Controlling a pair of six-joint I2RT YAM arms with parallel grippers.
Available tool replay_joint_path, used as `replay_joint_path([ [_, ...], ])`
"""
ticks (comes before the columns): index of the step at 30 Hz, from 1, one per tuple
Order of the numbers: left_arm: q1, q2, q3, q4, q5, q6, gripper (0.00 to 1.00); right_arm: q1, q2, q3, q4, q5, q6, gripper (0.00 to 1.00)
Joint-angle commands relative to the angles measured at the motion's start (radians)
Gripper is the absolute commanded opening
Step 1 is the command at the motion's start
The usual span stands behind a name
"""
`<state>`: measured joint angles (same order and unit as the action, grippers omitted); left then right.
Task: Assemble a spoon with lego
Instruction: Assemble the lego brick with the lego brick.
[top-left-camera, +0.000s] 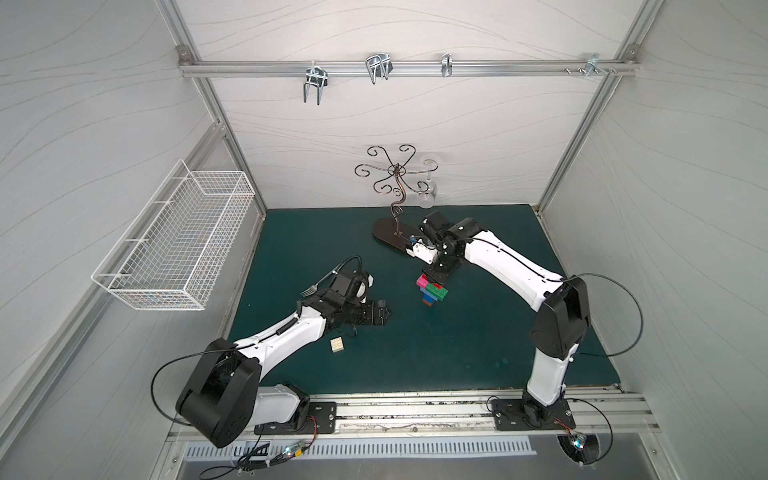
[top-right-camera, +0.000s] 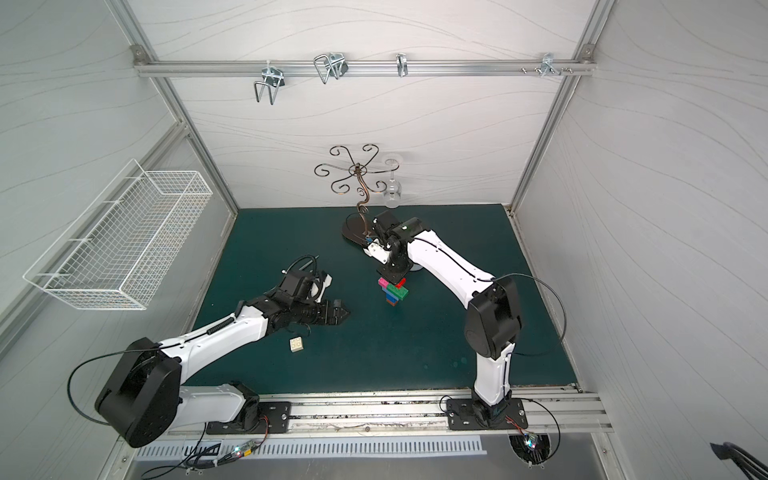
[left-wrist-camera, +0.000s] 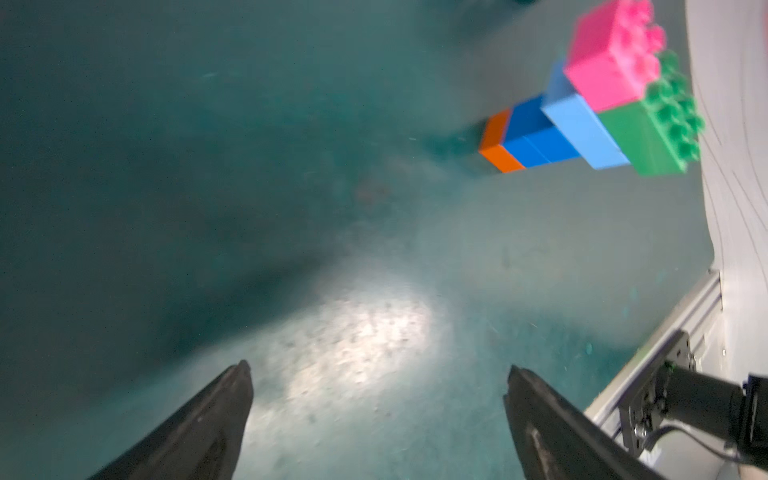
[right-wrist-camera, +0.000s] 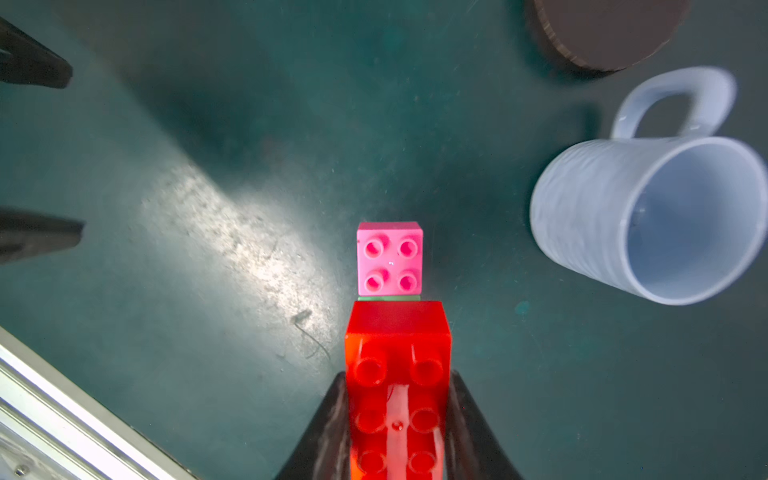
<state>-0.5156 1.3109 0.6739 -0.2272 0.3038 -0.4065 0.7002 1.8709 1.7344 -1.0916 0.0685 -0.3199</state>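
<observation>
One red brick (right-wrist-camera: 397, 332) clamped in the right jaws, at the head of the spoon (top-left-camera: 432, 292).
Square it beside the pink brick (right-wrist-camera: 390, 258), then press straight down. The spoon stands upright mid-way across the surface (top-left-camera: 457, 353). The right arm arches over it, wrist pointing down. The left jaws gape empty, low to the left.

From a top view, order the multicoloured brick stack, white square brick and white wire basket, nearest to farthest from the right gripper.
1. Multicoloured brick stack, at the right gripper.
2. White square brick, beside left arm.
3. White wire basket, left wall.
</observation>
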Motion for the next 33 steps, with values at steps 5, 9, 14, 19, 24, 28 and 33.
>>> replay_joint_path([
  [5, -0.027, 0.058, 0.047, 0.051, -0.005, 0.034, 1.0, -0.004, 0.027, -0.004, -0.027, -0.005, -0.066, 0.1],
  [9, -0.029, 0.073, 0.053, 0.052, 0.0, 0.032, 1.0, -0.004, 0.044, -0.004, -0.022, 0.022, -0.07, 0.1],
  [14, -0.031, 0.08, 0.056, 0.046, -0.005, 0.034, 1.0, -0.005, 0.071, 0.007, -0.028, 0.033, -0.068, 0.09],
  [19, -0.031, 0.086, 0.058, 0.043, -0.006, 0.032, 1.0, -0.006, 0.081, 0.01, -0.031, 0.033, -0.065, 0.09],
  [24, -0.031, 0.094, 0.063, 0.038, -0.006, 0.032, 1.0, -0.005, 0.08, 0.012, -0.035, 0.031, -0.062, 0.09],
  [28, -0.032, 0.097, 0.064, 0.035, -0.009, 0.034, 1.0, -0.005, 0.072, 0.016, -0.04, 0.028, -0.057, 0.09],
  [33, -0.031, 0.1, 0.066, 0.037, -0.011, 0.031, 1.0, -0.002, 0.057, 0.017, -0.035, 0.066, -0.05, 0.09],
])
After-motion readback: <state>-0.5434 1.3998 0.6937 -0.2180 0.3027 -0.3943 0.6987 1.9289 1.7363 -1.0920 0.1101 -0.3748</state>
